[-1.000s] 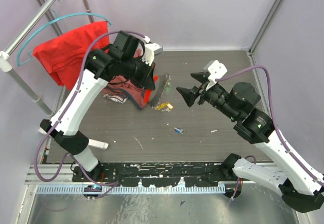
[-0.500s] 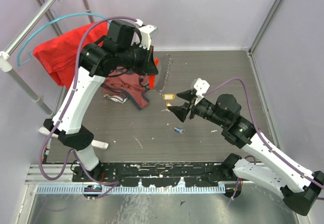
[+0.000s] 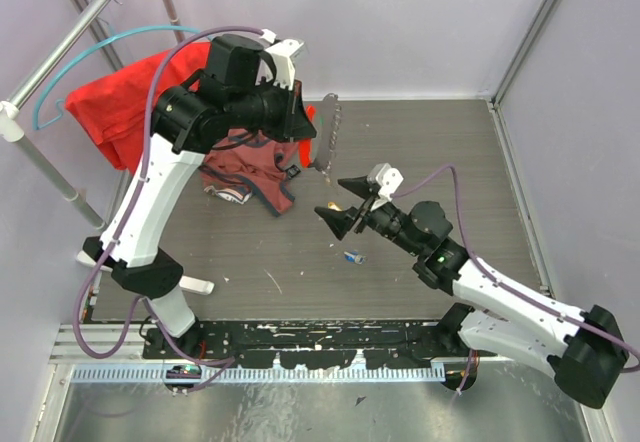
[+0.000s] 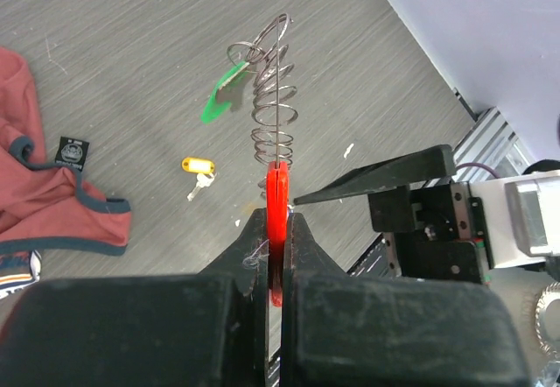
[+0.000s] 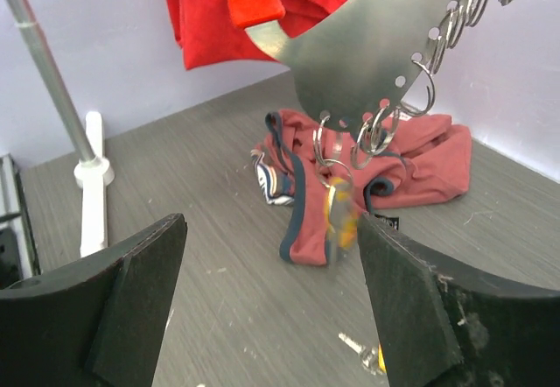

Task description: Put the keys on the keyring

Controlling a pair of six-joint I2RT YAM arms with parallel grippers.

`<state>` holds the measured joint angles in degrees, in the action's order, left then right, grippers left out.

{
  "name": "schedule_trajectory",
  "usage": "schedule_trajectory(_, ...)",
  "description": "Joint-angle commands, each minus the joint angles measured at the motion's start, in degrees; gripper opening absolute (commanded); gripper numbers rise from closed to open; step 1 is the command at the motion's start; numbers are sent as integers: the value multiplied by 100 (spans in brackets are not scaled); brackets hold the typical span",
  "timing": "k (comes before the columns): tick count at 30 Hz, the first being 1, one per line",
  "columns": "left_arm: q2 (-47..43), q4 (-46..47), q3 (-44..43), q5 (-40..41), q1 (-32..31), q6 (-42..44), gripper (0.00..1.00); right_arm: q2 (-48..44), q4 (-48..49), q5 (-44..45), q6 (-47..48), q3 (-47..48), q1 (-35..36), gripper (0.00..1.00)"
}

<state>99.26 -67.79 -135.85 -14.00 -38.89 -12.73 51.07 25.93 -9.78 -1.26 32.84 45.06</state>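
Observation:
My left gripper (image 3: 309, 130) is shut on the red tag (image 4: 276, 199) of the keyring (image 3: 330, 130), holding it up over the table. It is a silvery plate (image 5: 376, 45) with several wire rings (image 4: 273, 107) along its edge. A green key (image 4: 223, 94) hangs from one ring. A yellow-headed key (image 5: 339, 216), blurred, dangles from a lower ring. My right gripper (image 3: 332, 198) is open just below the keyring, nothing between its fingers (image 5: 131, 291). A yellow key (image 4: 197, 166) and a blue key (image 3: 353, 257) lie on the table.
A dusty-pink garment with blue trim (image 3: 250, 172) lies on the table left of the keyring. A red cloth (image 3: 130, 102) hangs from a teal hanger on the metal rack at the far left. The rack's white foot (image 5: 92, 177) stands on the near side of the cloth.
My right arm has swung left and forward under the keyring, and its jaws have widened. My left arm has carried the keyring a little up and forward.

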Motion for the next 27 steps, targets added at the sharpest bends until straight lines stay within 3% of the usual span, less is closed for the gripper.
schedule_trajectory(1, -237, 407, -10, -23, 20, -158, 0, 361, 1687, 622, -193, -98, 94, 85)
schedule_trajectory(7, -264, 486, -7, -66, 28, -220, 0, 659, 1863, 1215, 99, -44, 146, 85)
schedule_trajectory(13, -274, 532, -5, -102, 24, -247, 0, 976, 1955, 1174, 98, 120, 144, 85)
schedule_trajectory(20, -302, 575, 4, -144, 27, -265, 0, 1236, 2059, 1086, 64, 271, 146, 70)
schedule_trajectory(27, -312, 586, 14, -203, 27, -314, 0, 1336, 2271, 1048, -17, 351, 152, 76)
